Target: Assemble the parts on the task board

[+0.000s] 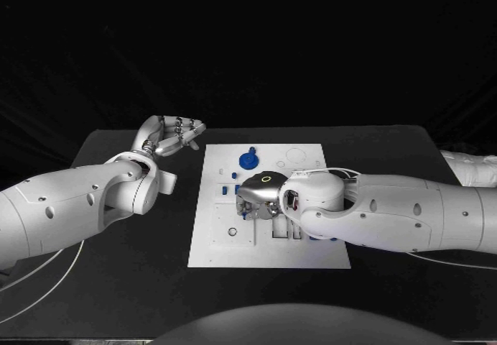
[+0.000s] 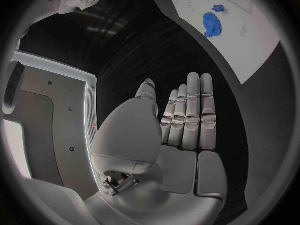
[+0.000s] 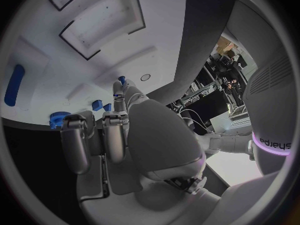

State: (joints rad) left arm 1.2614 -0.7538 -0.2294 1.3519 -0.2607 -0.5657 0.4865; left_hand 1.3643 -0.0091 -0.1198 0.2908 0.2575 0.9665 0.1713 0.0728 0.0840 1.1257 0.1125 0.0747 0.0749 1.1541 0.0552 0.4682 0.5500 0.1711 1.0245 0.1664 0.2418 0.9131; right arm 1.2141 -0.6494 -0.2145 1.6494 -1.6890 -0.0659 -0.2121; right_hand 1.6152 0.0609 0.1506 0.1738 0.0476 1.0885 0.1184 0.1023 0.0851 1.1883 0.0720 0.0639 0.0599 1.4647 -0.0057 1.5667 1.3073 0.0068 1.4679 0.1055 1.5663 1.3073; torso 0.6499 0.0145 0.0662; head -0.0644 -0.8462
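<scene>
Hovering over task board (right hand)

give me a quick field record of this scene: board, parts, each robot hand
task board: white plate in the middle of the black table
blue gear: lies on the board's far part, free of both hands
left robot hand: raised off the board's far left corner, fingers straight and together, holds nothing
right robot hand: over the board's middle, fingers curled down at small blue pieces; a grip cannot be told
</scene>
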